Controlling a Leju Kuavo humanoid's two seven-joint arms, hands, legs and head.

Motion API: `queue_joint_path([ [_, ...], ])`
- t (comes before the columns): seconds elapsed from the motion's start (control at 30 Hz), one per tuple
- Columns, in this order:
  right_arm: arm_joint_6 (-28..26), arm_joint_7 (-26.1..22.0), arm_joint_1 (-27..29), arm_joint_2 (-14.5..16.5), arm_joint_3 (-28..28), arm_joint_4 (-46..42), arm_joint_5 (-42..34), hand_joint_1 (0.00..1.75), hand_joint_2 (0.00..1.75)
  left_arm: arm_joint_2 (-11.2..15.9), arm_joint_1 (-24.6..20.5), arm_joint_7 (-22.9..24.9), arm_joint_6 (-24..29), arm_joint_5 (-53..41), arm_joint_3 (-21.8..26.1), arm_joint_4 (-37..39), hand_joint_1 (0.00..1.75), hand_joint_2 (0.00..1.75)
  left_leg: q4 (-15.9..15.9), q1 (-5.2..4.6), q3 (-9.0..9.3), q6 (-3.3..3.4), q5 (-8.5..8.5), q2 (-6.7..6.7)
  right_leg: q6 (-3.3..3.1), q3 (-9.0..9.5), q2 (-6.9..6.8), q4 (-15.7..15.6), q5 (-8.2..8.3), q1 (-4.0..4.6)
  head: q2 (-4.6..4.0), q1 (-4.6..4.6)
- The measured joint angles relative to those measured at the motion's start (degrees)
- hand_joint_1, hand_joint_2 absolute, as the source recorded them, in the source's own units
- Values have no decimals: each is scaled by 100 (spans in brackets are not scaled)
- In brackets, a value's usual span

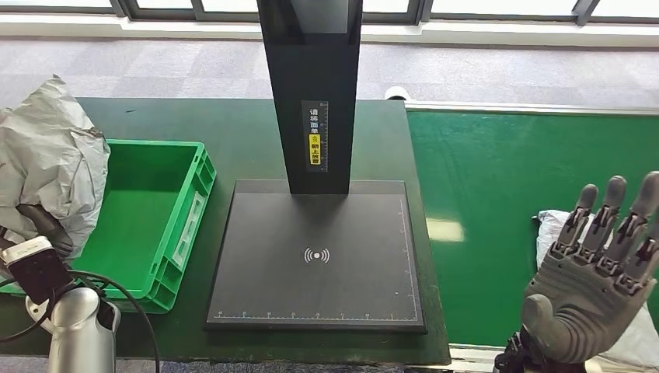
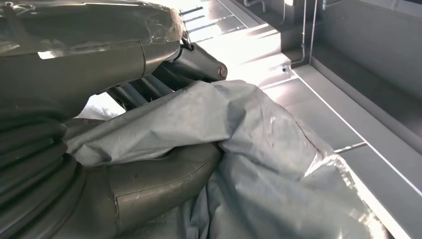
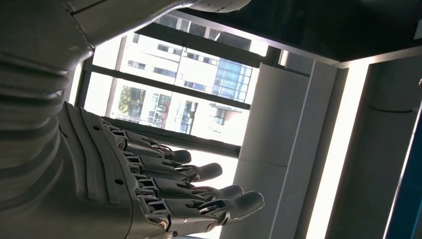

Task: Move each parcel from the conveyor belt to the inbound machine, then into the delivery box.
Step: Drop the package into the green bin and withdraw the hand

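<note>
My left hand (image 1: 39, 225) grips a crumpled grey plastic parcel (image 1: 47, 155), held up at the far left over the left side of the green delivery box (image 1: 175, 225). In the left wrist view the parcel (image 2: 239, 149) is wrapped between my thumb (image 2: 159, 179) and fingers. My right hand (image 1: 594, 272) is raised at the lower right with its fingers spread and nothing in them; its fingers (image 3: 189, 184) point up at a window in the right wrist view. A white parcel (image 1: 553, 229) lies on the green conveyor belt (image 1: 505, 179) behind that hand. The black inbound machine's scan plate (image 1: 319, 256) is bare.
The machine's black column (image 1: 311, 85) rises from the back of the plate. The dark green table (image 1: 233, 132) carries the box and the machine. A black cable (image 1: 116, 299) loops by my left forearm.
</note>
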Motion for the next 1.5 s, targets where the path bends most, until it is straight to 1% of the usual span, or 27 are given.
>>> queue_joint_path([
  [0.17, -8, 0, 0, 2, 0, 15, 50, 0, 175, 1, -80, 53, 0, -22, 122, 254, 175, 175, 0, 0, 0, 0, 0, 0, 0, -1, 0, 0, 0, 1, 0, -1],
  [0.43, -22, 0, 0, 2, -7, 25, 90, 0, 175, 40, -285, 173, 3, -34, 335, 863, 175, 175, 0, 2, 0, -1, 1, 0, -1, -2, 1, 2, 1, 3, 0, -1],
  [0.57, -7, 0, -2, 2, -7, 44, 85, 0, 175, 50, -303, 169, 7, -17, 410, 1077, 0, 0, 0, 2, -3, -1, 0, -1, -1, -2, 0, 1, 1, 3, 0, 0],
  [0.67, 72, 0, -42, 9, -7, 89, 107, 0, 175, 20, -338, 101, 7, -387, 513, 1151, 0, 0, 0, 1, -5, -1, 0, -1, -1, -3, 0, 1, 1, 2, 0, 0],
  [0.77, 198, 1, -137, 65, -18, 205, 212, 0, 175, -81, -370, 27, 8, -720, 666, 1157, 0, 0, 0, 0, -4, 0, 0, 1, -1, -4, 2, 1, 1, 0, -1, 0],
  [0.93, 322, 2, -211, 173, -67, 368, 346, 0, 175, -215, -373, -13, 9, -855, 699, 1139, 0, 0, 0, 1, -4, 0, 1, -3, -1, -1, -4, 1, 1, 1, 0, -1],
  [1.2, 401, 8, -258, 246, -110, 500, 450, 0, 175, -307, -373, -13, 9, -900, 703, 1124, 0, 0, 0, 1, -4, -1, 1, -2, -1, -3, -3, 2, 1, 2, -2, 1],
  [1.33, 743, 208, -325, 345, -191, 677, 986, 0, 0, -412, -366, 53, 9, -928, 703, 1000, 0, 0, 0, 1, -4, -1, 1, -2, -1, -2, -1, 2, 1, 2, 0, 1],
  [1.47, 908, 671, -491, 413, -233, 1048, 1863, 0, 175, -592, -289, 57, 9, -932, 700, 726, 0, 0, 0, 1, -2, -1, 1, 0, -1, -1, 1, 1, 2, 1, -1, 1],
  [1.5, 904, 840, -534, 423, -236, 1167, 2128, 0, 175, -639, -230, 41, 9, -911, 686, 604, 0, 0, 0, 1, -1, -1, 1, 1, -2, -1, 2, 1, 3, 1, 0, 1],
])
